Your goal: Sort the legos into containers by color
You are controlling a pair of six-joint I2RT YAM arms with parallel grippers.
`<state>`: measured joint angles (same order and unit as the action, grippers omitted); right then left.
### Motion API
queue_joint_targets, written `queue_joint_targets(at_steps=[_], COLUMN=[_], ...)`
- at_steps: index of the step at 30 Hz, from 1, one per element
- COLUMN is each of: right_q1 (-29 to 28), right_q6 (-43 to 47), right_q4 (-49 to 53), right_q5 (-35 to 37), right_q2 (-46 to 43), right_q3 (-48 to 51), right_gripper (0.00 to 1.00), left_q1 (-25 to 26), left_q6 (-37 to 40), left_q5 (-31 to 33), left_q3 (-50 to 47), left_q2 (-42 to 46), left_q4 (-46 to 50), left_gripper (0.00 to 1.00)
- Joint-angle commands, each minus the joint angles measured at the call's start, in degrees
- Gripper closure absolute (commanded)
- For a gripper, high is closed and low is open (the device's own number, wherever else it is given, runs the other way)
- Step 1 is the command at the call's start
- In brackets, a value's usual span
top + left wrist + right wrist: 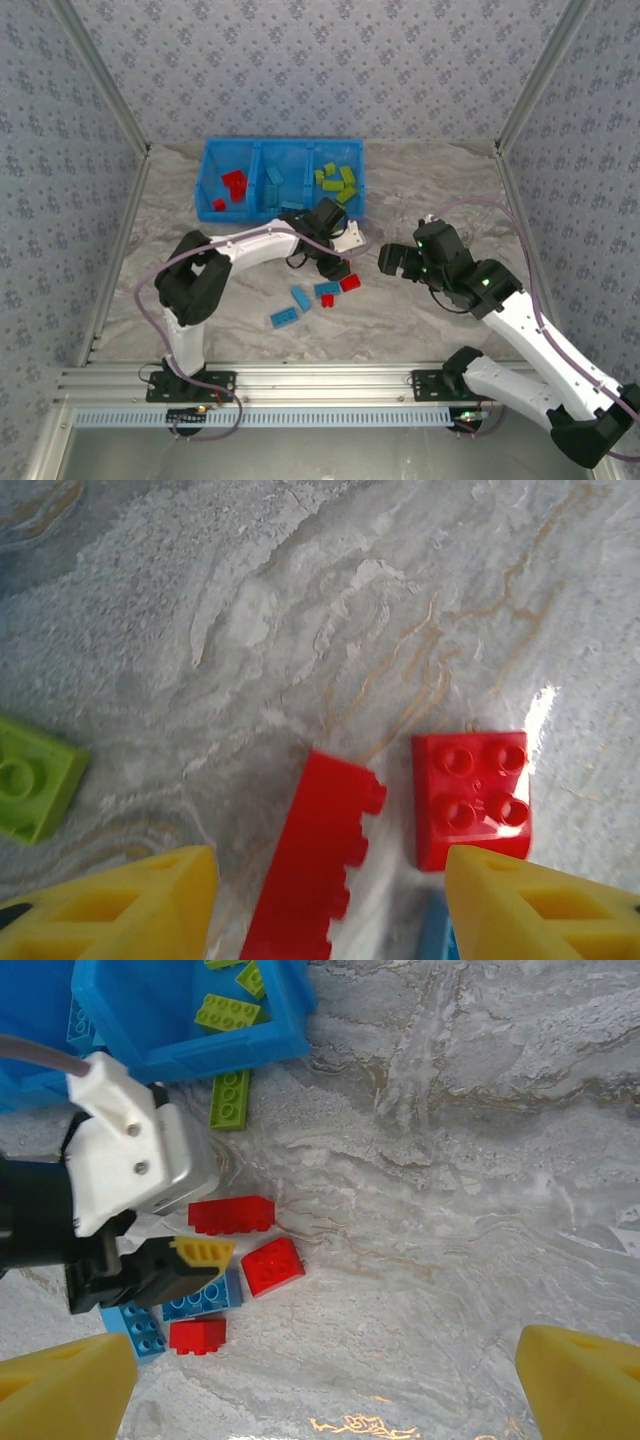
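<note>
Top external view: the bin (205,178) lies on the marbled table (440,180). Its left compartment holds red bricks (233,183), its middle one light-blue bricks (275,176), and its right one green bricks (338,180). Just in front of the bin's right compartment, the left gripper (335,265) hangs low over loose bricks. The right gripper (395,260) hovers to the right of that spot, past the bin's right end and apart from the left gripper.

In the left wrist view the left gripper's fingers are released and spread, one yellow tip on each side of a long red brick (310,870) that lies on its side, with a gap on both sides. A square red brick (472,798) lies studs up just beside it, not touching. A loose green brick (30,778) lies just beside the bin's front wall.

Farther from the bin than the red pair lie loose blue bricks (301,298) and a small red brick (328,300).

In the right wrist view the right gripper's fingers are spread wide with nothing between them, above bare table in front of the bin.
</note>
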<state>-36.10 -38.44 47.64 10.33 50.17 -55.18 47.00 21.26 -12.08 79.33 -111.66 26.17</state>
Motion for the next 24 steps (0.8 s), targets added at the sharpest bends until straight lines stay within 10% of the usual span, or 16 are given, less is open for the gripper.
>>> queue_joint_targets(at_steps=[1,11,24], right_q1=[0.5,0.5,0.7], right_q6=[-1.3,-1.7,-1.2], right_q4=[1.9,1.7,-0.1], right_q5=[1.4,0.8,-0.3], right_q2=[-0.7,-0.6,1.1], right_q3=[0.8,0.9,0.8], right_gripper=[0.00,0.00,0.00], left_q1=[0.2,-0.1,-9.6], left_q6=[1.7,-0.2,-16.7], left_q5=[-2.2,-2.4,8.2], left_q3=[3.1,1.7,-9.9], left_q2=[-3.2,-4.5,22.0], left_q4=[3.1,0.7,-12.3], left_gripper=[0.42,0.83,0.88])
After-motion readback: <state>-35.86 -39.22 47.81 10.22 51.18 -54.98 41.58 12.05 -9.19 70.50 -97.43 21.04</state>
